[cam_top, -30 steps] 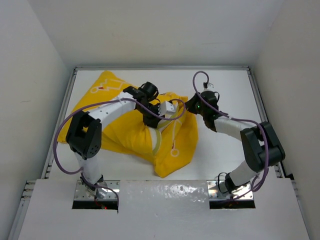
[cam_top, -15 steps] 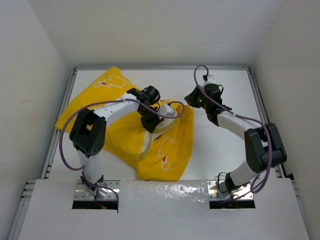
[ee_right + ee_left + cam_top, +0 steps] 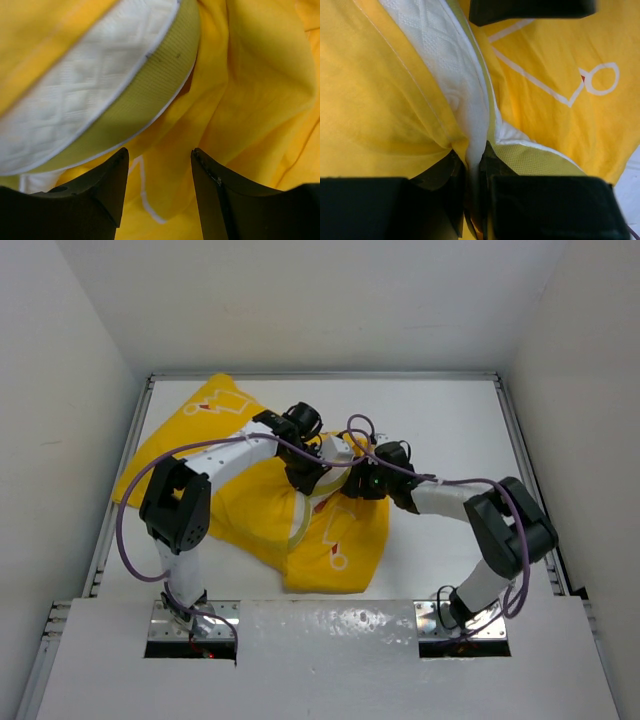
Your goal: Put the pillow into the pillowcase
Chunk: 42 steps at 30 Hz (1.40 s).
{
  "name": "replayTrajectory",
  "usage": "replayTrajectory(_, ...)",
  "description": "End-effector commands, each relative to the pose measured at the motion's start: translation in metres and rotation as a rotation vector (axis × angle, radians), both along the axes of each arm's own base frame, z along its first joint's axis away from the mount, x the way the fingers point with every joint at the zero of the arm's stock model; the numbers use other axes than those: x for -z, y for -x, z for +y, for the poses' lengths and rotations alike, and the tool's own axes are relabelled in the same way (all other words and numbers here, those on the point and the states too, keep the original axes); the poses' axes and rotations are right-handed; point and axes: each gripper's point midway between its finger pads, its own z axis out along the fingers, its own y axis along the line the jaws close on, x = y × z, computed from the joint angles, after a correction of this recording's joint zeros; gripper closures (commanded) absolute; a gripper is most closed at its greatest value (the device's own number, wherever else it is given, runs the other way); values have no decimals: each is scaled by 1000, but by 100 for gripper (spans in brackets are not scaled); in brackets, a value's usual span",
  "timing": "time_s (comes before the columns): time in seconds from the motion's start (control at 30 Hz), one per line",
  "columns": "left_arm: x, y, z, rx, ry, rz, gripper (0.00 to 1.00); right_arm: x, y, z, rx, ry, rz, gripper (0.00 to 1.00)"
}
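**Supervisor:** Where are you with the pillow?

**Operator:** Partly in, and I'd say more than half. From the top camera, the pillowcase [image 3: 245, 505] lies crumpled across the left and middle of the table [image 3: 450, 410]. Most of the pillow [image 3: 336, 452] is under yellow cloth. What I see of it is a white quilted corner poking out near the middle, between my two wrists. A pale strip of its edge trim also curves along the case's opening below that.

**Supervisor:** What are the arms holding?

**Operator:** My left gripper [image 3: 472, 167] is clamped on the pillow's edge. Its wrist view shows white quilting running right down between the fingertips. Yellow cloth bunches against the same pinch, and I can't tell whether it is caught too. My right gripper [image 3: 159, 157] is spread and holds nothing. It hovers just over the folds of the pillowcase beside the exposed corner, with yellow cloth filling the view ahead of its fingers.

**Supervisor:** So what's left?

**Operator:** The case mouth has to come over that last corner. I judge that's the right arm's job while the left pins the pillow. After that the cloth needs pulling straight, because it is badly rumpled. I can't see how far the pillow's far end reaches inside.
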Motion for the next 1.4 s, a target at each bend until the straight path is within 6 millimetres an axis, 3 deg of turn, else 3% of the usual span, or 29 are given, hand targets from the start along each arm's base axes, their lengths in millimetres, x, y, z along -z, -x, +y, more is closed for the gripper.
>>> replayTrajectory(0.0, -25, -17, -15, 1, 80, -67, 100, -17, -25, 15, 3, -43, -61, 47)
replayTrajectory(0.27, -25, -11, -20, 35, 101, -33, 100, 17, -31, 12, 65, 41, -41, 40)
replayTrajectory(0.33, -25, -9, -20, 39, 103, -28, 100, 21, -43, 0, 133, 131, -61, 39)
replayTrajectory(0.4, -31, -6, -22, 55, 123, -22, 100, 40, -43, -12, 180, 217, -29, 39)
replayTrajectory(0.47, -39, 3, -23, 93, 143, 5, 100, 47, -48, -17, 238, 239, -10, 43)
replayTrajectory(0.53, -53, 12, -30, 131, 203, 33, 100, 61, -49, -31, 314, 296, 25, 53)
replayTrajectory(0.57, -57, 19, -29, 155, 210, 55, 100, 64, -50, -33, 357, 289, 39, 64)
replayTrajectory(0.6, -62, 24, -30, 171, 229, 65, 100, 68, -48, -38, 383, 310, 56, 97)
replayTrajectory(0.67, -62, 32, -25, 187, 218, 84, 100, 70, -51, -57, 484, 327, 70, 100)
replayTrajectory(0.73, -54, 38, -13, 187, 172, 93, 100, 61, -50, -76, 562, 264, 59, 100)
replayTrajectory(0.77, -49, 36, -3, 182, 123, 72, 100, 49, -64, -90, 642, 162, 26, 100)
replayTrajectory(0.8, -37, 42, 6, 179, 80, 89, 100, 50, -55, -104, 678, 138, 27, 100)
replayTrajectory(0.83, -31, 44, 12, 180, 53, 89, 100, 36, -63, -112, 710, 88, -14, 100)
replayTrajectory(0.87, -24, 46, 19, 188, 24, 87, 100, 10, -73, -123, 746, 44, -83, 100)
replayTrajectory(0.93, -5, 52, 30, 191, -33, 105, 100, -31, -89, -129, 743, 29, -228, 100)
replayTrajectory(1.0, 11, 56, 32, 194, -58, 122, 100, -62, -105, -119, 694, -39, -329, 100)
replayTrajectory(1.1, 22, 45, 18, 190, -42, 117, 100, -94, -118, -98, 594, -109, -416, 100)
replayTrajectory(1.37, 61, 4, -11, 171, -66, 171, 93, -130, -112, -78, 447, -177, -524, 100)
